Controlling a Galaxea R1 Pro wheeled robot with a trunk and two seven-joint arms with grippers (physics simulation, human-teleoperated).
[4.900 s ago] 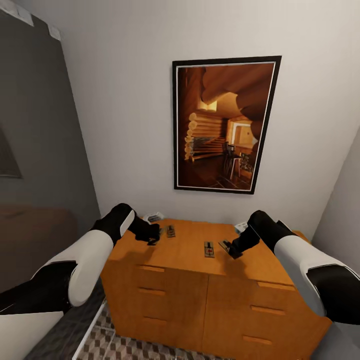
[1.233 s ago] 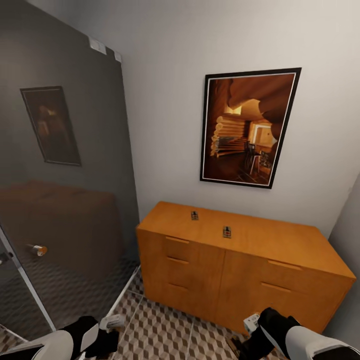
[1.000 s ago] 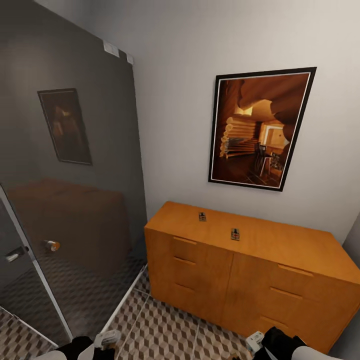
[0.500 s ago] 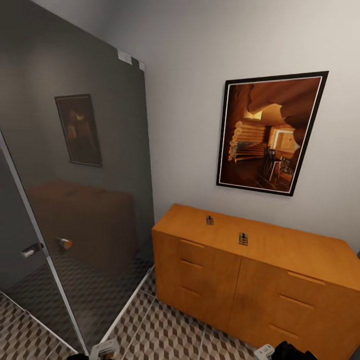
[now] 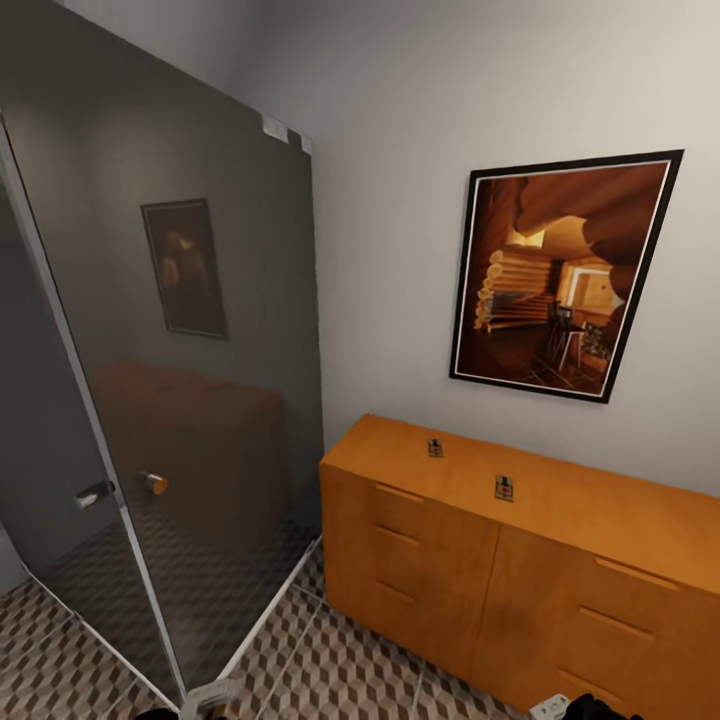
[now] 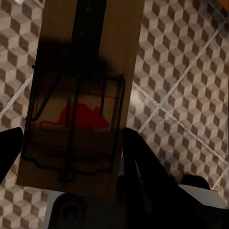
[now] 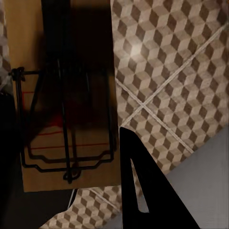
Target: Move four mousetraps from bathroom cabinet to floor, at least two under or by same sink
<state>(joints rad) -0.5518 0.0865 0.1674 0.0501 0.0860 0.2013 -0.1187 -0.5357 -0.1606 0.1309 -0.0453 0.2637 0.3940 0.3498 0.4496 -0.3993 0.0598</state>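
Two mousetraps [image 5: 435, 448] [image 5: 504, 488] lie on top of the orange-brown cabinet [image 5: 450, 570], which stands against the wall at the right of the head view. In the left wrist view, my left gripper [image 6: 71, 160] is shut on a third mousetrap [image 6: 81, 95], held over the cube-patterned bathroom floor [image 6: 191, 71]. My right gripper [image 7: 67, 164] is shut on another mousetrap [image 7: 67, 90], with the same tiled floor [image 7: 167, 71] beneath it. Each held trap shows its dark wire and red mark. The bathroom sink is out of view.
A tall dark glass shower screen [image 5: 170, 400] with a knob [image 5: 152, 483] stands at the left, its corner post reaching the floor [image 5: 340, 660]. A framed picture [image 5: 560, 275] hangs above the cabinet. Open tiles run between the screen and the cabinet front.
Earlier both grippers were at the cabinet top among several traps; now each holds one and two stay on top. The camera has backed off and swung left, and the arms have dropped low.
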